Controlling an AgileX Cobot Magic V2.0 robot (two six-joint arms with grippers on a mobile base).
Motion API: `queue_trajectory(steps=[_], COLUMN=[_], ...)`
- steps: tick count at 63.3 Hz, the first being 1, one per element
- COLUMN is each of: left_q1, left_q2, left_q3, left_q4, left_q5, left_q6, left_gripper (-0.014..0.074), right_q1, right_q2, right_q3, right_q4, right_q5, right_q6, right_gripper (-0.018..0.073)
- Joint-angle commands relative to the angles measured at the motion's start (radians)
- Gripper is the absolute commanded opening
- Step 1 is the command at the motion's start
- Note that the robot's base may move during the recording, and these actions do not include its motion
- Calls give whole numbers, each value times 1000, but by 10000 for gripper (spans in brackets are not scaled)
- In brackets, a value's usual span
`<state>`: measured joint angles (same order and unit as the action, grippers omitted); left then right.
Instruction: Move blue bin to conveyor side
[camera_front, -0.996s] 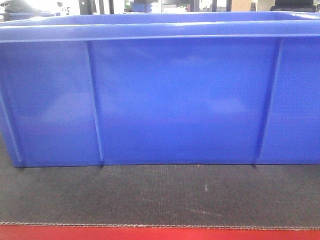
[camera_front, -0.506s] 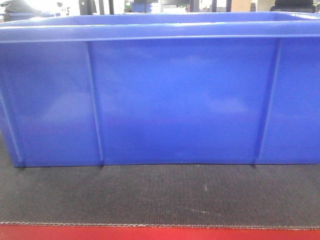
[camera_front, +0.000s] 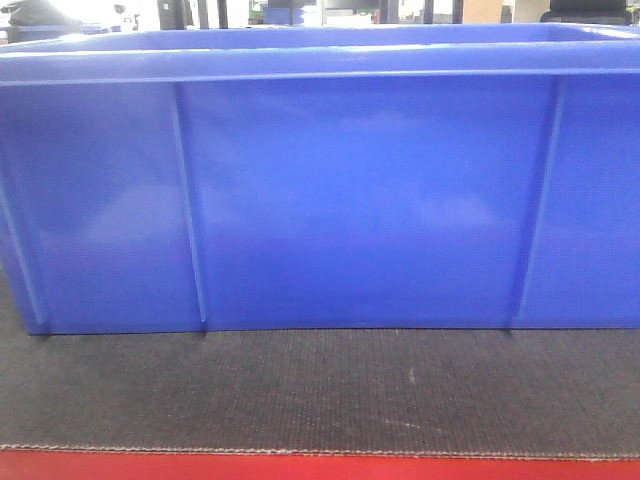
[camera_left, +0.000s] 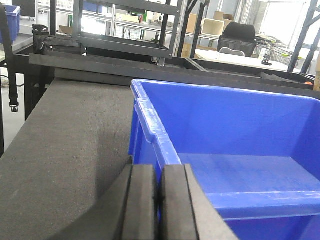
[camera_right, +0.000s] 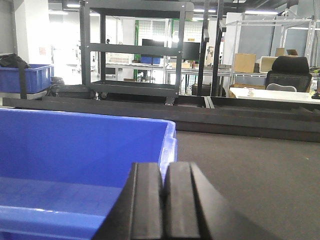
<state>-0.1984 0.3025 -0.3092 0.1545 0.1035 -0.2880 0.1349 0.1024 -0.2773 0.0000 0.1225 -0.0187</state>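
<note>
We see the bin (camera_front: 350, 200) on the belt (camera_front: 320, 390) (red edge in front), left gripper (camera_left: 160, 200) and right gripper (camera_right: 164, 200) each closed just outside its rim

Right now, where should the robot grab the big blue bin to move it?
By the thick rim on the bin's two short ends, one gripper each, coming from the front. The rim sticks out and gives the pads an edge; the walls are too wide and smooth. The left gripper and right gripper look closed just outside the rim.
</note>
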Motion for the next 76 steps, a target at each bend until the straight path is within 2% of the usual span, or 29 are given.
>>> queue_trajectory(steps=[1,22,30,41,48,53,64,76], left_q1=[-6,-6,-6,-6,-6,-6,-6,-6], left_q2=[-5,-5,-5,-5,-5,-5,-5,-5], left_q3=[0,0,0,0,0,0,0,0], left_q4=[6,6,6,6,6,6,6,6], left_q5=[-18,-18,-18,-18,-18,-18,-20,-20], left_q6=[-4,-4,-4,-4,-4,-4,-4,-4], left_gripper=[-3,-3,-3,-3,-3,-3,-3,-3], right_q1=[2,2,-1,-44,-53,-53,-53,-53], right_q2=[-5,-7,-28,-102,-102,-102,-102,-102], right_q3=[3,8,78,208,277,277,277,277], right_q4=[0,8,144,132,91,90,45,45], right_q5=[-11,-23,-61,-68,-103,-138,-115,-132], right_q6=[-10,-10,-10,-10,-10,-10,-17,-17], right_gripper=[-88,-88,-88,-88,-88,-88,-88,-88])
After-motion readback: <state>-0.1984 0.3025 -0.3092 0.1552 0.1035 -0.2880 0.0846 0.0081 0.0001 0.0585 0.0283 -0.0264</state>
